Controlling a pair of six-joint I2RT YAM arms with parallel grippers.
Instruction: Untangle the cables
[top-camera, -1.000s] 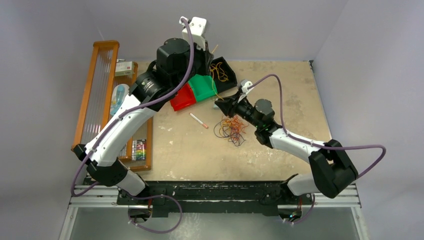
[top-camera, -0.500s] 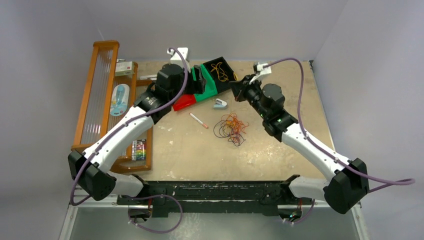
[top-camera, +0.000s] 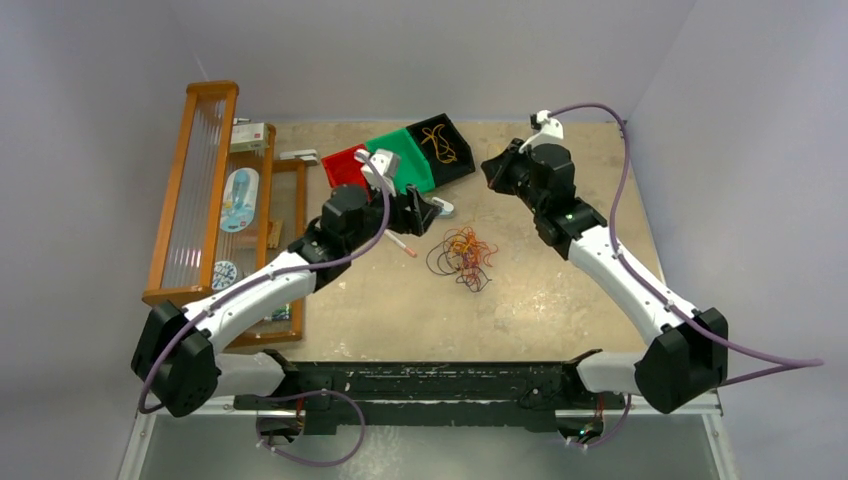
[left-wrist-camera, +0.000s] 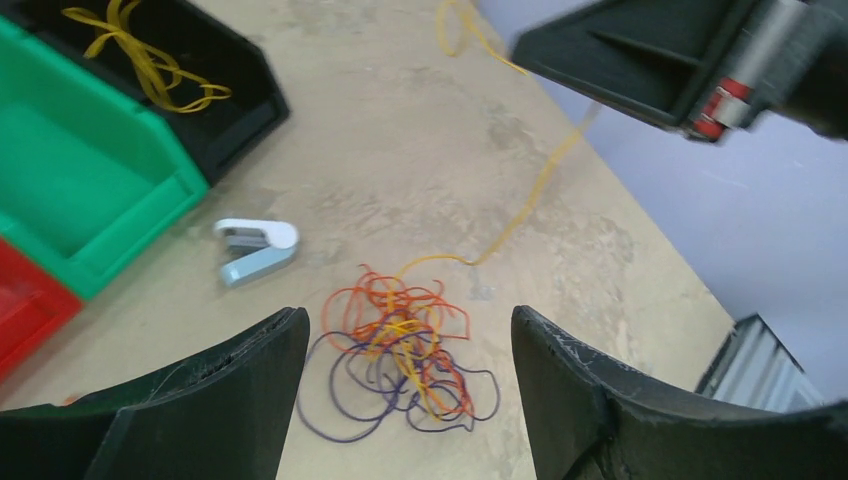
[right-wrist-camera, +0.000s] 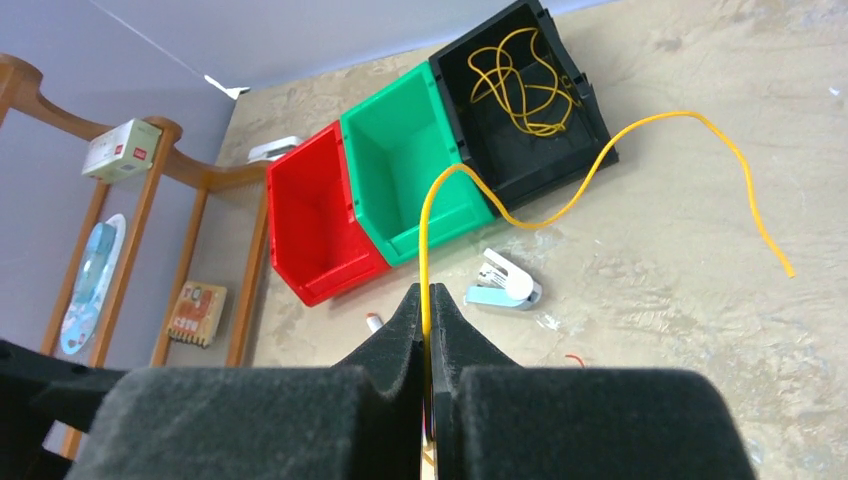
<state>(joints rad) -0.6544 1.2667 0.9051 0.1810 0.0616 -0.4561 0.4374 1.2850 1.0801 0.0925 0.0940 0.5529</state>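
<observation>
Left gripper (left-wrist-camera: 405, 322), jaws spread wide and holding nothing, hangs above the tangle of thin orange, yellow and dark purple cables (left-wrist-camera: 403, 352) on the beige tabletop (left-wrist-camera: 400, 150); right gripper (right-wrist-camera: 424, 305), raised and shut tight, pinches one thin yellow cable (right-wrist-camera: 423, 260) trailing from that tangle.

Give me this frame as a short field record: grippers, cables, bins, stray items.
left gripper: open, empty, hovering over the tangle
right gripper: shut on the yellow cable, raised
yellow cable: runs from tangle up into right gripper; far end loose
tangle: orange, red and dark loops, knotted together
black bin: holds loose yellow strands
green bin: empty
red bin: empty
stapler: between the bins and the tangle
</observation>
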